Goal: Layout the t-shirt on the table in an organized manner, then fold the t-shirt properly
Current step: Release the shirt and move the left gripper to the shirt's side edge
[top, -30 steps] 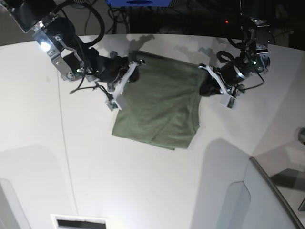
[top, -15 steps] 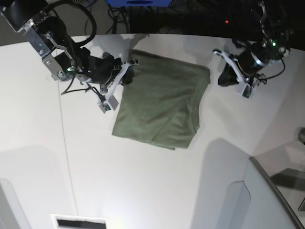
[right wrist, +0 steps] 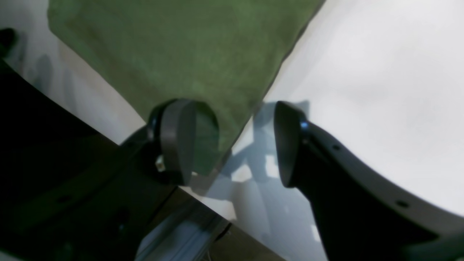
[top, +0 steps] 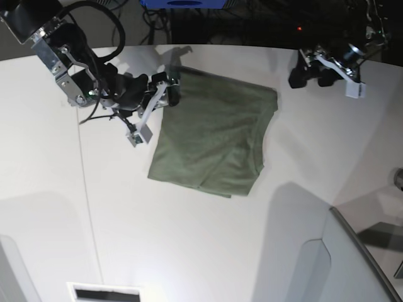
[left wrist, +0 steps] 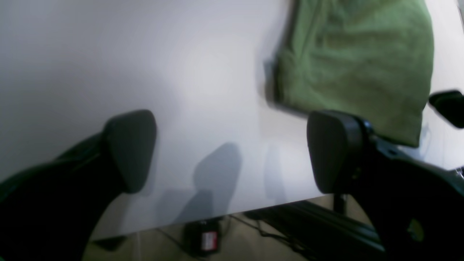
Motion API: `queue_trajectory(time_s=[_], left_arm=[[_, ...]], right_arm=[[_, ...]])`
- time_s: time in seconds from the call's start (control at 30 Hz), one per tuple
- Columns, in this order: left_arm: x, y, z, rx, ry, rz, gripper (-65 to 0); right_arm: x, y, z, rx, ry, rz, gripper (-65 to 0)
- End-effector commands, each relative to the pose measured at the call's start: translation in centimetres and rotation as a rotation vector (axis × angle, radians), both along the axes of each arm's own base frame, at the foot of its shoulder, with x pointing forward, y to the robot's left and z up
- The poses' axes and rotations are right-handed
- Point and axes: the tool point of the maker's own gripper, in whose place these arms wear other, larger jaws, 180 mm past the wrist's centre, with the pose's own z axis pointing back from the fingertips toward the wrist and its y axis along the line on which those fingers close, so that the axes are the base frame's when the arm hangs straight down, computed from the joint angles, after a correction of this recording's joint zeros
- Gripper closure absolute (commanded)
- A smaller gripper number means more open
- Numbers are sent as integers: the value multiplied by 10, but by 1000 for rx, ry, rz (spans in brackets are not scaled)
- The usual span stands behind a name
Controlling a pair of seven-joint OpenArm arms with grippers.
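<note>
The white table (top: 189, 251) is filling most of the base view, with a thin dark seam (top: 88, 207) running down its left part and a grey translucent panel (top: 352, 258) standing at the lower right corner. No brand, label or legible writing is showing on anything; a small red-and-white tag (left wrist: 209, 241) on a dark box under the table edge is too blurred to read.

The olive-green t-shirt (top: 217, 141) is lying folded into a rough rectangle on the far middle of the table, flat and slightly wrinkled, with one edge curling at its right side.

The right gripper (top: 165, 94) is sitting at the shirt's upper left corner in the base view. Its jaws are standing apart; in the right wrist view one pad (right wrist: 179, 141) is lying over the shirt's edge while the other finger is over bare table beside it, so the cloth is lying between them without being pinched.

The left gripper (top: 312, 72) is hovering near the table's far edge, apart from the shirt's upper right corner. Its jaws are spread wide with nothing between them; in the left wrist view the t-shirt (left wrist: 355, 61) is lying ahead and to the right of the fingers (left wrist: 130, 148), over bare table.
</note>
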Motion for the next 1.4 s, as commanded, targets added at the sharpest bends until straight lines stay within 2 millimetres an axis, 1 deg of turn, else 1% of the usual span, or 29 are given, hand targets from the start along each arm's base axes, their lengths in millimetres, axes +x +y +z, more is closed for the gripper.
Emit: queue_trajectory(time_s=[0.0,0.1,0.17,0.23,0.27,0.3,0.4,0.5,0.53,0.6,0.7,0.77,0.8,0.9,1.03,1.1,1.13,1.17,1.2,1.23,1.3,1.33,1.37], left_arm=[[7,2,5,-7,-30,-2,-647],[8,-2,-6,-39,-9,18,-647],[11,-7,-12,-64,-4,36,-647],[14,-10,-17,-84,3,46,-647],[16,-16,-20,-96,10,38,-647],[16,-23,-25,-110,22,27,-647],[17,-44,-34,-143,49,-19,-647],[18,-62,-39,-166,65,-69,-647],[16,-66,-42,-171,77,-75,-647],[17,-70,-42,-176,78,-86,-647],[17,-77,-45,-195,84,-85,-645],[16,-78,-49,-203,95,-76,-645],[22,-80,-49,-207,90,-77,-645],[21,-93,-58,-239,119,-83,-645],[28,-109,-61,-258,129,-124,-643],[33,-116,-59,-261,120,-148,-637],[38,-118,-57,-262,103,-147,-609],[40,-120,-56,-263,91,-146,-568],[43,-120,-55,-263,75,-142,-510],[47,-121,-53,-263,60,-144,-431],[50,-123,-52,-261,53,-152,-283],[51,-124,-51,-261,51,-155,-196],[55,-123,-49,-260,41,-155,-123]], right_arm=[[15,3,14,26,-50,0,-335],[18,3,15,26,-56,0,-333],[26,-4,18,25,-68,-30,-330],[35,-19,20,26,-79,-84,-329],[37,-25,20,24,-79,-108,-329],[39,-32,21,23,-81,-132,-329],[51,-53,31,28,-112,-213,-329],[62,-77,41,28,-146,-289,-329],[63,-85,43,25,-151,-313,-329],[66,-96,46,21,-161,-349,-329],[64,-112,44,-3,-159,-373,-329],[63,-115,43,-11,-157,-371,-329],[63,-115,42,-12,-156,-371,-329],[63,-115,42,-12,-156,-371,-329],[63,-115,42,-11,-154,-372,-329],[62,-115,41,-11,-153,-372,-329],[62,-115,41,-11,-153,-372,-329],[62,-115,41,-11,-153,-372,-329],[62,-115,41,-13,-153,-372,-329],[62,-115,41,-13,-153,-372,-329],[62,-116,41,-14,-153,-372,-329],[62,-116,41,-14,-153,-372,-329],[62,-116,41,-14,-153,-372,-329]])
